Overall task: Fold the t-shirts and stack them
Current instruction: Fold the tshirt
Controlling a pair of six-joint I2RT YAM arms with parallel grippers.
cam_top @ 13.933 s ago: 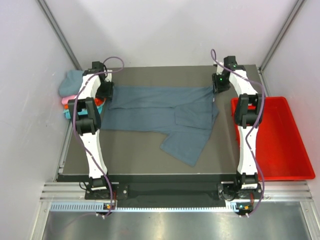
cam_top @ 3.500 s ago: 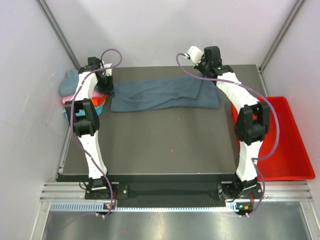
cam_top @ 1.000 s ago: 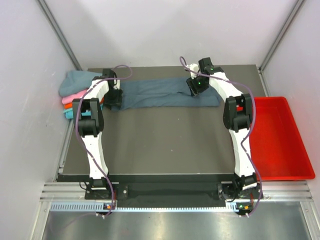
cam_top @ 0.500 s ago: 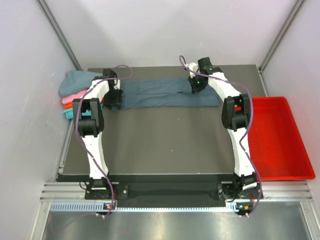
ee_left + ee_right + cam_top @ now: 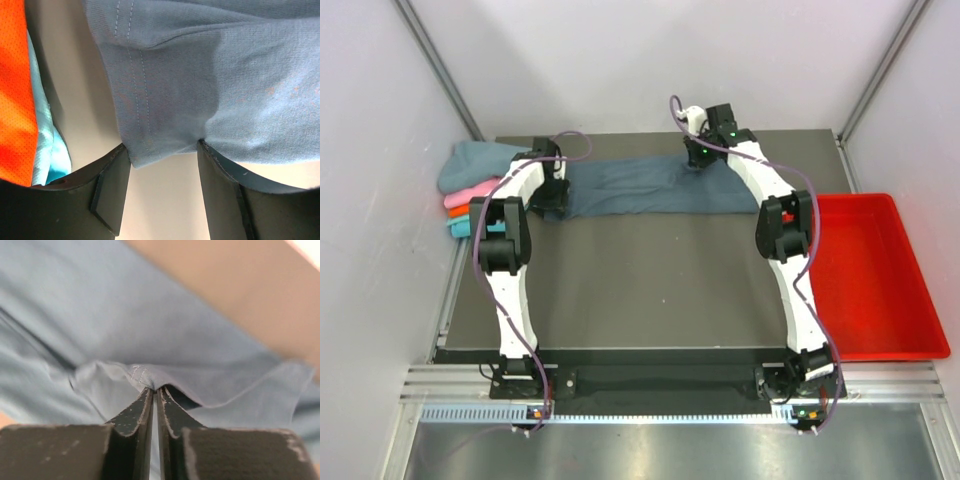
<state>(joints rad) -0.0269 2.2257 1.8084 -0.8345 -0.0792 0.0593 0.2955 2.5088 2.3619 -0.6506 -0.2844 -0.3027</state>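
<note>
Slate blue-grey cloth is the thing in play: the slate blue-grey t-shirt [image 5: 640,188] lies as a long, once-folded band across the far part of the table [image 5: 650,290], running left to right between the two arms. What has changed in the last second is on the right. The right gripper [image 5: 698,152], which a moment ago hung with its jaws apart over the band, has shifted to the band's far edge and closed. Its wrist camera shows the right gripper [image 5: 154,390] pinched tight on a raised fold of stitched hem, with the rest of the shirt [image 5: 100,305] lying flat beyond. The left gripper [image 5: 553,193] has stayed much as it was, at the band's left end. In its own view the left gripper [image 5: 164,146] stands moderately wide, the shirt's hemmed corner [image 5: 150,125] lying between the fingers but not clamped. To the far left sits the stack of folded t-shirts [image 5: 465,180], orange and turquoise edges showing beside the left fingers. I judge one side is now secured for the next fold; the left must close before both can lift together.
</note>
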